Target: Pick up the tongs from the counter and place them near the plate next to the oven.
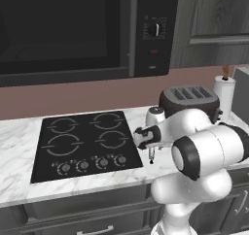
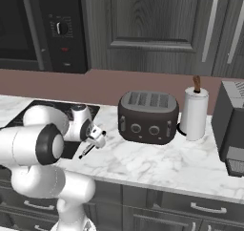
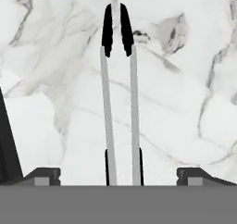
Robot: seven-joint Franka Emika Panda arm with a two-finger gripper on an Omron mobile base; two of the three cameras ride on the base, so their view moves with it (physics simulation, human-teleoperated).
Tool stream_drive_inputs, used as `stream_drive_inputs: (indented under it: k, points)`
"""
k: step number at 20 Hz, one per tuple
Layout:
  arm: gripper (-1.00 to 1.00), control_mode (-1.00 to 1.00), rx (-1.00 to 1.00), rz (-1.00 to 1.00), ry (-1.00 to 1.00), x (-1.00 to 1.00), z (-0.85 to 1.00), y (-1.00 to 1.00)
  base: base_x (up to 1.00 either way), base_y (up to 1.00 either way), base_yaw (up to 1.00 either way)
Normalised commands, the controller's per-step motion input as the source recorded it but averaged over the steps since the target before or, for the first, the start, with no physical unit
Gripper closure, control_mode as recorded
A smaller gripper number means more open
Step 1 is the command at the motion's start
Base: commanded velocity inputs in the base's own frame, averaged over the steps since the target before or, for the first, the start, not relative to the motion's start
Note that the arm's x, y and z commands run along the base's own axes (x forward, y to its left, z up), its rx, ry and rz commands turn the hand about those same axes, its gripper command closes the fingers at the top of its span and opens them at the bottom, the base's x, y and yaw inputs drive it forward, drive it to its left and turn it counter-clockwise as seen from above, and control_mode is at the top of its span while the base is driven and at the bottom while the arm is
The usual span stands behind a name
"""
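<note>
Directly below the gripper (image 3: 118,174), the tongs (image 3: 119,102) lie flat on the counter (image 3: 185,102), their two silvery arms running side by side away from the hand and ending in dark tips that nearly meet. In the hand view the two finger tips (image 3: 44,176) stand wide apart, one to each side of the tongs' near end, and neither touches it: the pincer is fully open and holds nothing.

From the left base view the gripper (image 1: 151,149) hangs over the marble just beside the right edge of the black cooktop (image 1: 85,144), toward the counter's front edge. A thin dark sliver under the hand may be the tongs (image 1: 151,156), though it is too small to be sure. From the right base view the gripper (image 2: 93,144) sits over the same strip of counter (image 2: 157,161), with a slim dark piece (image 2: 86,151) slanting down beneath it.

Behind this spot, toward the back edge of the counter, stands a dark four-slot toaster (image 2: 148,116), well apart from the tongs. A paper towel roll (image 2: 194,113) on its holder stands upright just right of the toaster. A black microwave (image 1: 82,30) with a dial is mounted above the cooktop.
</note>
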Motion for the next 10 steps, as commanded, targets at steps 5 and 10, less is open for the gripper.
stream_drive_inputs:
  k: [5, 10]
  points:
    - [-1.0, -1.0, 0.0, 0.0, 0.0, 0.32, -0.4, 0.0, 0.0, 0.0, 0.0]
    - [-1.0, -1.0, 0.0, 0.0, 0.0, 0.15, -0.41, -0.12, 0.0, 0.0, 0.0]
